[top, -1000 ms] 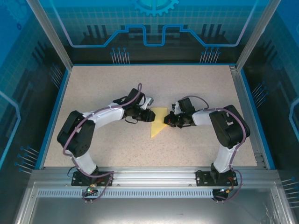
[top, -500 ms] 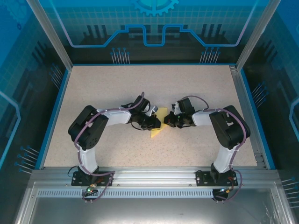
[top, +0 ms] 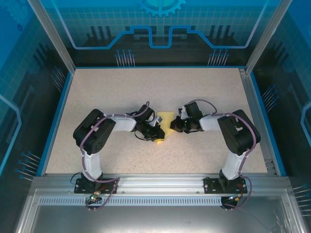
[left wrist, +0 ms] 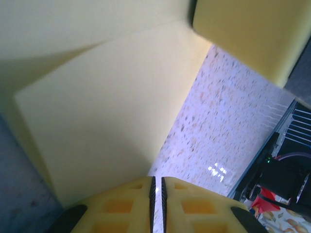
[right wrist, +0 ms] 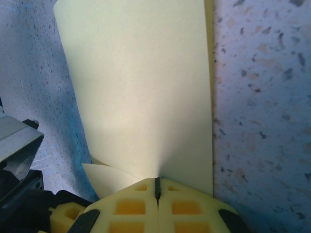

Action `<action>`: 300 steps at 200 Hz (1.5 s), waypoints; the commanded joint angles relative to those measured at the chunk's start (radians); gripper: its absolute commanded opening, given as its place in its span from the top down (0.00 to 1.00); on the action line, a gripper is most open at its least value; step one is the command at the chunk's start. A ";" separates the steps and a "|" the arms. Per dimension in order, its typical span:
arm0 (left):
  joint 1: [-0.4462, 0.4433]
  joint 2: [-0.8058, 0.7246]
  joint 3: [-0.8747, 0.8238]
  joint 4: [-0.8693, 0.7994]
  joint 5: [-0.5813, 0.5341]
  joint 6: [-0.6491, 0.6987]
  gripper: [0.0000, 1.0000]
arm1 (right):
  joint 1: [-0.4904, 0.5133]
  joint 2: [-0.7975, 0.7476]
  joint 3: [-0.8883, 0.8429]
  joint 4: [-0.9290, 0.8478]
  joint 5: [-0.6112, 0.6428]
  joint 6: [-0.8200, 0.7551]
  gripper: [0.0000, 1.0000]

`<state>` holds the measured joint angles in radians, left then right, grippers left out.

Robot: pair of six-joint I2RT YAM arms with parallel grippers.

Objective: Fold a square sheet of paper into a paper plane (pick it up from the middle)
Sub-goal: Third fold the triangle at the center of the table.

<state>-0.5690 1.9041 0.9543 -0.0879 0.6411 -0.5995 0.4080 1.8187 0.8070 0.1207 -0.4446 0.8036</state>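
The pale-yellow square sheet of paper (top: 167, 118), partly folded, lies mid-table between both grippers. My right gripper (top: 174, 124) is shut on the sheet's right edge; in the right wrist view the paper (right wrist: 141, 87) runs straight into the closed jaws (right wrist: 157, 183), and a lower flap (right wrist: 104, 175) pokes out on the left. My left gripper (top: 160, 134) is low over the sheet's near part and hides it. In the left wrist view its jaws (left wrist: 157, 183) stand a thin slit apart with bare table showing through, and the paper (left wrist: 97, 111) lies just left of the tips.
The speckled tabletop (top: 116, 92) is ringed by a blue rim and metal frame posts. Both arms bend inward, their wrists close together. A blurred yellow block (left wrist: 243, 34) looms top right in the left wrist view.
The left arm has pulled in and swung its gripper down over the sheet's near point, closing its jaws. The paper's lower tip is now mostly covered. The right arm has stayed put.
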 commanded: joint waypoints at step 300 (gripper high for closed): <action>-0.007 0.010 -0.016 -0.123 -0.210 0.075 0.91 | 0.039 -0.136 0.035 -0.152 0.064 -0.023 0.98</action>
<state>-0.5690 1.8805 0.9676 -0.1329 0.5129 -0.5648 0.4271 1.7508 0.8284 0.0055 -0.3847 0.7948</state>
